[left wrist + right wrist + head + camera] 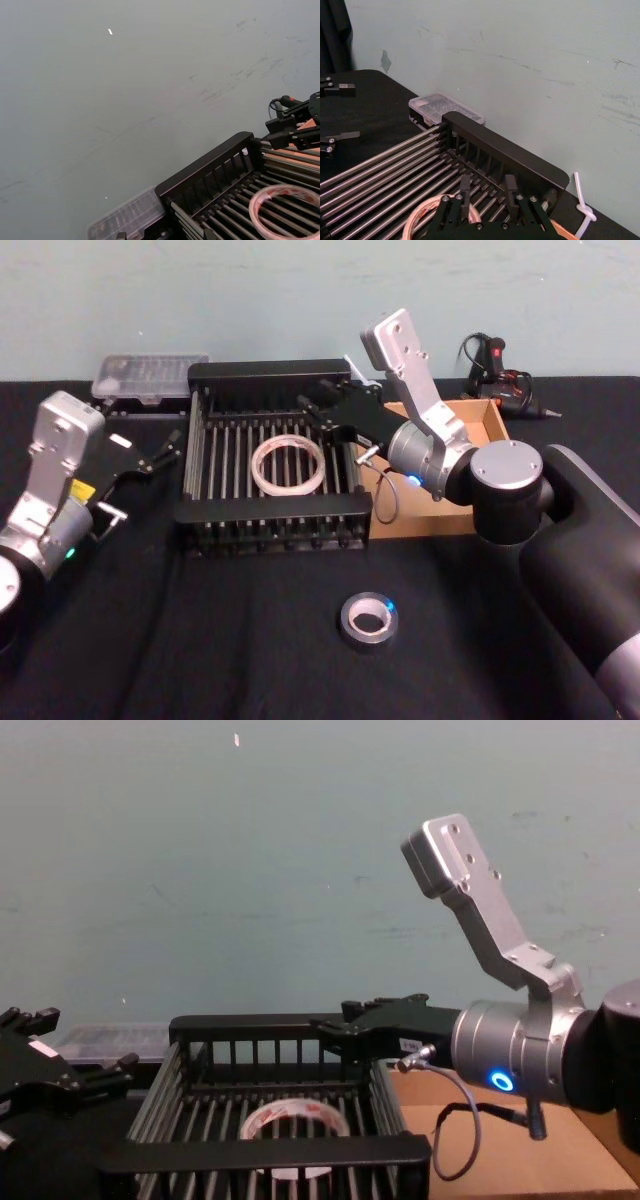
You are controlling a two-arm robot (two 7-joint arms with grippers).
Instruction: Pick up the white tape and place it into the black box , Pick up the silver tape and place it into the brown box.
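The silver tape [368, 621] is lying on the table [200, 640] in front of the black box [272, 508], waiting its turn. The white tape [288, 467] is resting inside the box, and the right gripper [328, 410] is hovering over the far-right corner, jaws apart and empty. The left gripper [150, 455] is idling to the box's left, jaws apart.

Silver and black all over on this robot: the right arm carries a flat silver bracket dotted with small screws, running into a brushed-metal cylinder with a glowing blue ring light, and a thin grey cable loops beneath it. Behind that sits a fat black joint with a silver cap. The right pincer [322, 405] is matte black with slim fingers. On the left arm, the same silver bracket, a yellow label, a green light, and a black left pincer [165, 451]
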